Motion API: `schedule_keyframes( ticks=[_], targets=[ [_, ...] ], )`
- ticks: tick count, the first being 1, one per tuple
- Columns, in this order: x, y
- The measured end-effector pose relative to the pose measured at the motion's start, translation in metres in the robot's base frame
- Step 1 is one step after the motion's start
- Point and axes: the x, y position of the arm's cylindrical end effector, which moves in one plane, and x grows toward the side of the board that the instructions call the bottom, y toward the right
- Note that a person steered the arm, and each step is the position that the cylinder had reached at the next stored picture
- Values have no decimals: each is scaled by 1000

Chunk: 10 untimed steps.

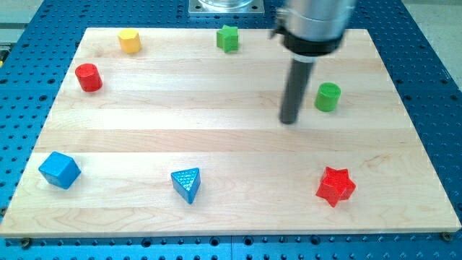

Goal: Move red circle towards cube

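Observation:
The red circle (89,77) is a short red cylinder at the board's upper left. The blue cube (59,170) sits at the lower left, below the red circle. My tip (289,120) rests on the board right of centre, far to the right of the red circle and just left of the green cylinder (327,97). It touches no block.
A yellow block (129,41) and a green star (227,38) lie near the top edge. A blue triangle (187,184) sits at the bottom centre and a red star (336,186) at the bottom right. The wooden board (216,137) lies on a blue perforated table.

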Motion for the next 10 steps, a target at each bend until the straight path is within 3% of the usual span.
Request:
schedule_keyframes(
  ticks=[1, 3, 6, 7, 8, 9, 10],
  targets=[
    [-40, 42],
    [-23, 106],
    [-115, -314],
    [-106, -360],
    [-54, -349],
    [-90, -358],
    [-91, -315]
  ],
)
